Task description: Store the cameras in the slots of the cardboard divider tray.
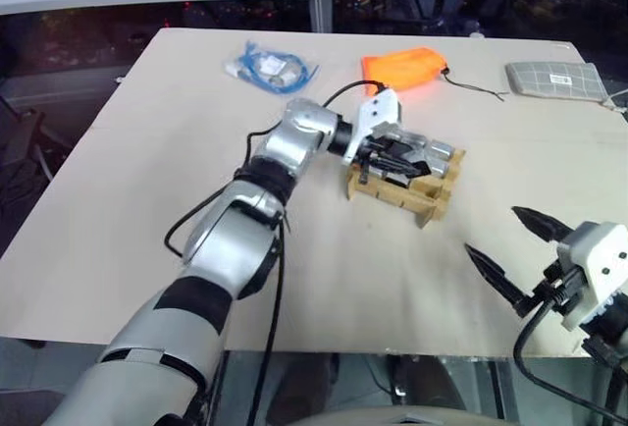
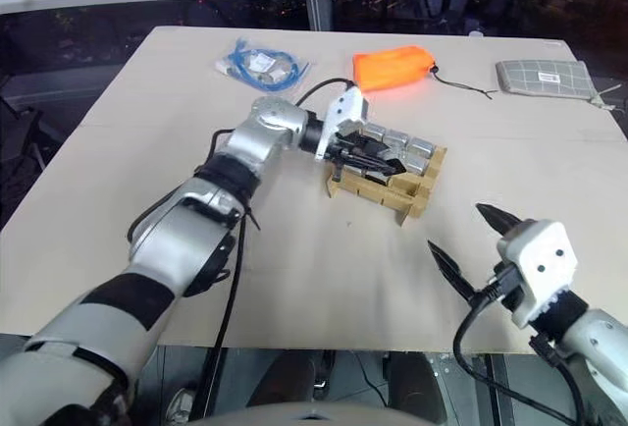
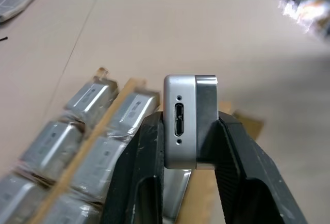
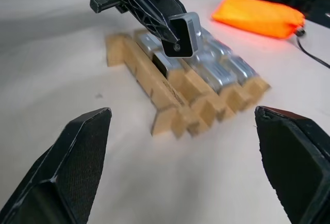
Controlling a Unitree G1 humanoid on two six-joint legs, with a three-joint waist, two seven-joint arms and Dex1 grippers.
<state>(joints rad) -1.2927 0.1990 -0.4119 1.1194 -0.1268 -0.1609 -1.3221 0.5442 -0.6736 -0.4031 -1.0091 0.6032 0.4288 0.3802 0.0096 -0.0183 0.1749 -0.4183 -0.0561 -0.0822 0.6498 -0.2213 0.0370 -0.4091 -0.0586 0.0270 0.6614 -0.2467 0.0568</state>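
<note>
Bench (image 1: 147, 200): cardboard divider tray (image 4: 154, 87), several cameras (image 3: 98, 152) already seated in its slots. Left tool (image 3: 188, 146) clamped on one silver camera (image 3: 190, 121), held just above tray. Right tool (image 4: 180, 146) fingers spread wide, empty, near bench's front edge.

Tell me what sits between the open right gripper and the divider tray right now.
Nothing: only bare table separates the right gripper from the cardboard divider tray. The right wrist view shows the same clear stretch up to the tray.
</note>
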